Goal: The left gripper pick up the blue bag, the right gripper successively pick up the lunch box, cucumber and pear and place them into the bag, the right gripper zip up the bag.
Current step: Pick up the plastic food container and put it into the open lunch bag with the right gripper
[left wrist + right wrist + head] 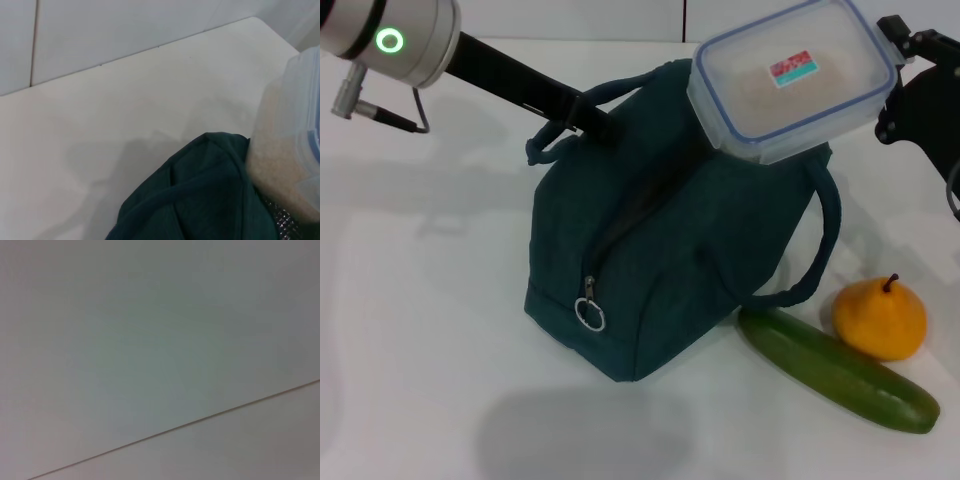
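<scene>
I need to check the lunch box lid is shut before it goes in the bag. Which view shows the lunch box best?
The head view: the whole lunch box shows lid-up above the blue bag, at the right gripper. The left wrist view shows only one corner. The right wrist view shows none of it.

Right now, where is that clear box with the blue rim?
In the head view the lunch box is up on the robot's right, tilted over the top of the blue bag, with the right hand at its far edge.

The lunch box (790,75) lid's red-and-teal sticker is too small to read.
</scene>
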Action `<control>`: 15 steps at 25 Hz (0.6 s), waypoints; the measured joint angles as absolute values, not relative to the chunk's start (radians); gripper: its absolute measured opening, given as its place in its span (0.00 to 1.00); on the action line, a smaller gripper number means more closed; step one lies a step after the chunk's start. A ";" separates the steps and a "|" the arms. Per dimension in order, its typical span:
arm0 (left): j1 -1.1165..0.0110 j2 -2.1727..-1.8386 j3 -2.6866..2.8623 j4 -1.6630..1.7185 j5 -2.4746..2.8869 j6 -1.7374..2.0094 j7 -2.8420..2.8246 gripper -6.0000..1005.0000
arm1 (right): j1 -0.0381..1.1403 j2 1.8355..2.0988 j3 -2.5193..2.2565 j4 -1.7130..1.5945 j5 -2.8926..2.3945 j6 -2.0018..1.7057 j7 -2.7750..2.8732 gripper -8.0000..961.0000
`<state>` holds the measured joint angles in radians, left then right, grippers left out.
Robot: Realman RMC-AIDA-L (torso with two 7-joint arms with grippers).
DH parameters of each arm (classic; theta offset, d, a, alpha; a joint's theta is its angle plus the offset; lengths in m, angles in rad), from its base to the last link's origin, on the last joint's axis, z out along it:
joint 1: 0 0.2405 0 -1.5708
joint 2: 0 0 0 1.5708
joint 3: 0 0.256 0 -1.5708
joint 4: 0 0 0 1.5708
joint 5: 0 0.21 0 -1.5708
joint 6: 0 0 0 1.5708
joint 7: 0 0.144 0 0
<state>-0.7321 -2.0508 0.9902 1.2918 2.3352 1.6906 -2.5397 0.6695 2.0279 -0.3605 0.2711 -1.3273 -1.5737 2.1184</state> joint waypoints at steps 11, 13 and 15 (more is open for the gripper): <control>-0.732 -2.045 0.984 1.294 2.301 1.698 -2.574 0.08 | 0.665 2.028 -0.326 0.262 -1.327 -1.592 2.118 0.14; -0.729 -2.042 0.984 1.292 2.275 1.703 -2.582 0.05 | 0.668 2.028 -0.316 0.260 -1.327 -1.592 2.118 0.14; -0.727 -2.040 0.984 1.292 2.263 1.705 -2.586 0.05 | 0.673 2.028 -0.300 0.255 -1.328 -1.596 2.118 0.14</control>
